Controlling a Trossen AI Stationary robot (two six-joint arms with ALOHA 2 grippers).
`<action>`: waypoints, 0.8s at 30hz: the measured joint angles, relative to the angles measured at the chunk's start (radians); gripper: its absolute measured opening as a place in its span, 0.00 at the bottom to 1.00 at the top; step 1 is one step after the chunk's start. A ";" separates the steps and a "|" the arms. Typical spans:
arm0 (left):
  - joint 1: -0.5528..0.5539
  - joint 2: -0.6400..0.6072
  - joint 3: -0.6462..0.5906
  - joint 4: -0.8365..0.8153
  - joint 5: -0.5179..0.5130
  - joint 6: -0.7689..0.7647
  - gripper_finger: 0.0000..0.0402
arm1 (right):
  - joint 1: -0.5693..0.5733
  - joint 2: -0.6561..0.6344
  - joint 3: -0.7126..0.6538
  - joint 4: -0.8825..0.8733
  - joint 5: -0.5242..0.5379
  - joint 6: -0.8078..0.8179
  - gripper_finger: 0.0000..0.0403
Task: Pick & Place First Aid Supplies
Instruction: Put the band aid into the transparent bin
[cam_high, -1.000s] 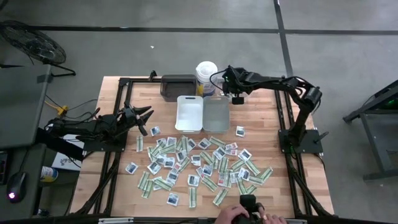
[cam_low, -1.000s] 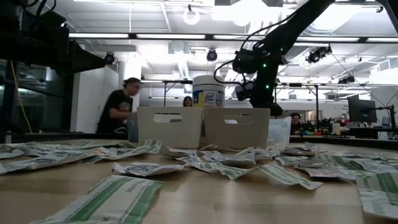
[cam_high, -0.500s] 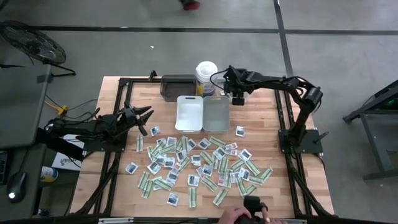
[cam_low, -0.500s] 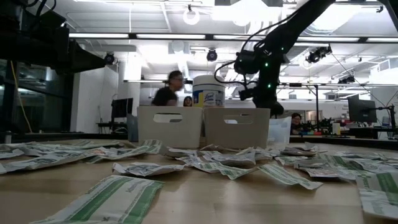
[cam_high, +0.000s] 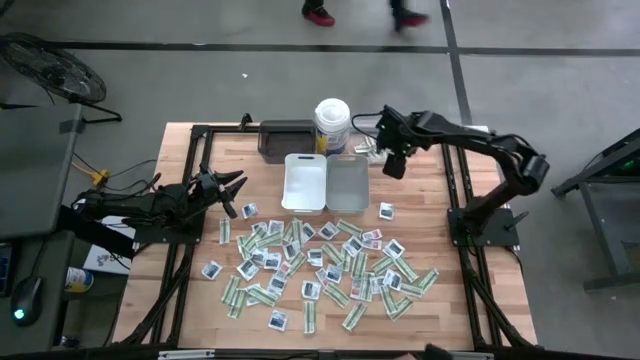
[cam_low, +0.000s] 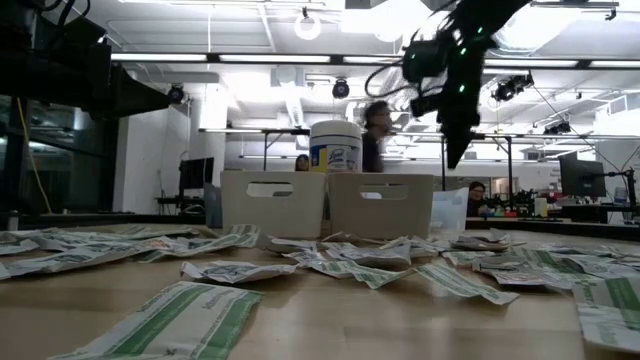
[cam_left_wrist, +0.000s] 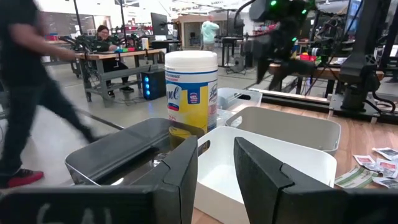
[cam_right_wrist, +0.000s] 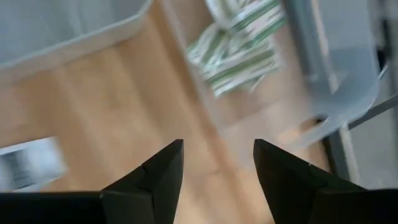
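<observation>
The right hand (cam_high: 394, 166) is being held above the wooden table (cam_high: 420, 200), fingers spread and gripping nothing, just beside the grey rectangular tray (cam_high: 347, 183). A clear tray (cam_right_wrist: 336, 81) holding green-and-white strips (cam_right_wrist: 239, 46) is being shown in its wrist view. The left hand (cam_high: 232, 192) is being kept near the table's left edge, fingers (cam_left_wrist: 261, 168) parted and empty. Dozens of small white sachets and pale-green strips (cam_high: 320, 265) are lying scattered across the table's middle.
</observation>
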 joint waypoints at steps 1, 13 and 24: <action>0.000 0.000 0.000 0.000 0.000 0.000 0.25 | 0.009 -0.017 0.000 -0.024 -0.014 0.037 0.47; 0.000 0.000 0.000 0.000 0.000 0.000 0.25 | 0.203 -0.230 -0.054 -0.225 -0.148 0.337 0.47; 0.000 0.000 0.000 0.000 0.000 0.000 0.25 | 0.507 -0.494 -0.332 -0.221 -0.272 0.778 0.47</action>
